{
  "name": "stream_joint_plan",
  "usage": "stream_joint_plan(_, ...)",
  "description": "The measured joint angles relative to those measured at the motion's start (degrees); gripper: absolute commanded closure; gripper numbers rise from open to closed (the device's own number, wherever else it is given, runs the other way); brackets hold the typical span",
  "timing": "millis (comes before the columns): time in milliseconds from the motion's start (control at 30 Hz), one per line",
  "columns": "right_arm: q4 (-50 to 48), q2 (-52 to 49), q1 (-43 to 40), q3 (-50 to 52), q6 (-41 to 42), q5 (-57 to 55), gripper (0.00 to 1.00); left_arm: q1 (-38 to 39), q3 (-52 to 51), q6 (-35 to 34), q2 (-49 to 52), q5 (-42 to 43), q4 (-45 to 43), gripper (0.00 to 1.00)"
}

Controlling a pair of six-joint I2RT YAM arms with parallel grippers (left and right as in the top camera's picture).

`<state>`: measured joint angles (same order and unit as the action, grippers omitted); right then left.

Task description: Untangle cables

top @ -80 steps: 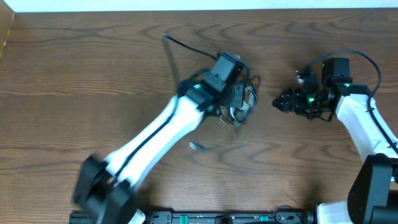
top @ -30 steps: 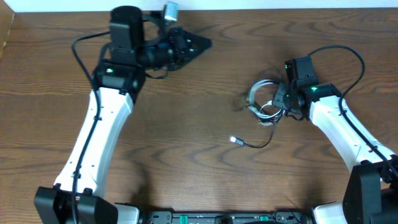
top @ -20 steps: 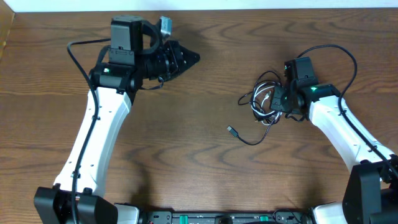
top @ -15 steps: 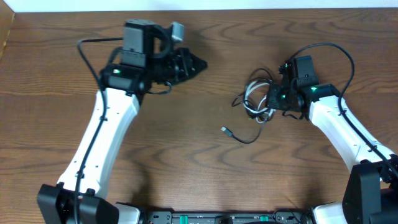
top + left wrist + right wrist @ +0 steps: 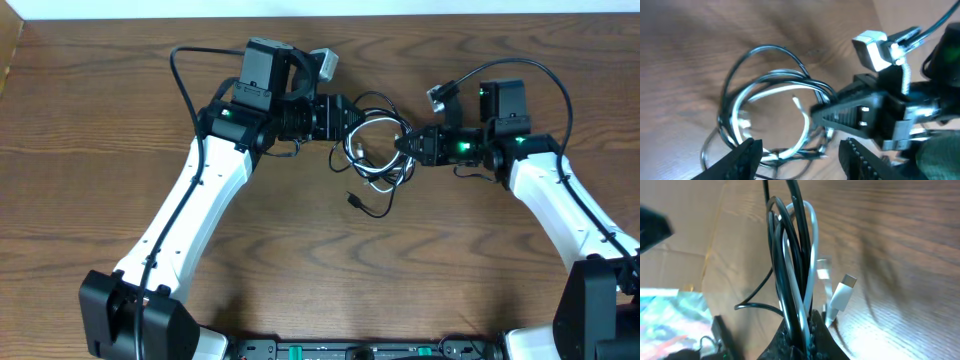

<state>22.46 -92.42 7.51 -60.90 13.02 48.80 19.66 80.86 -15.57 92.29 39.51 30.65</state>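
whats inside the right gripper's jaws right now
Several loops of the black cable and the white cable run together into the shut right gripper. A white plug hangs just beside them. The gripper itself covers how deep the strands go.

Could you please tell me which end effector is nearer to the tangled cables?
Right. The right end effector is shut on the cables, gripping the bundle's right side. The left end effector is open at the bundle's left edge, gripping nothing.
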Motion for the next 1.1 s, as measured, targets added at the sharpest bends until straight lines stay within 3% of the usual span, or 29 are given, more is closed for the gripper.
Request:
stream_joint_plan(100,1.38,0.00,-0.04,0.00,-0.79,1.95,0.99,0.22,0.00,3.78,0.35,-2.56,-0.07,0.25)
stream_joint_plan(233,5.46,0.00,0.52,0.00,-3.21,2.99,0.99,0.94,0.00,9.03,2.29,-5.95,-0.66,0.16)
stream_joint_plan(600,9.22,0.00,1.40,0.00,-7.50,3.96,0.99,3.50,0.00,24.48,7.43,-6.47,2.91,0.16)
stream_joint_plan(767,9.86,0.00,1.40,0.00,-7.69,3.98,0.99,7.34,0.00,27.47,9.49,-9.18,2.60,0.17)
stream_joint_plan(933,10.49,0.00,1.40,0.00,-7.87,3.98,0.99,9.27,0.00,28.39,12.48,-12.46,0.00,0.33)
stream_joint_plan(1033,10.69,0.00,1.40,0.00,-7.87,4.11,0.99,10.12,0.00,27.36,14.47,-16.57,-1.77,0.57)
stream_joint_plan(1100,10.78,0.00,1.40,0.00,-7.87,4.20,0.99,10.80,0.00,25.53,15.93,-21.70,-3.58,0.67)
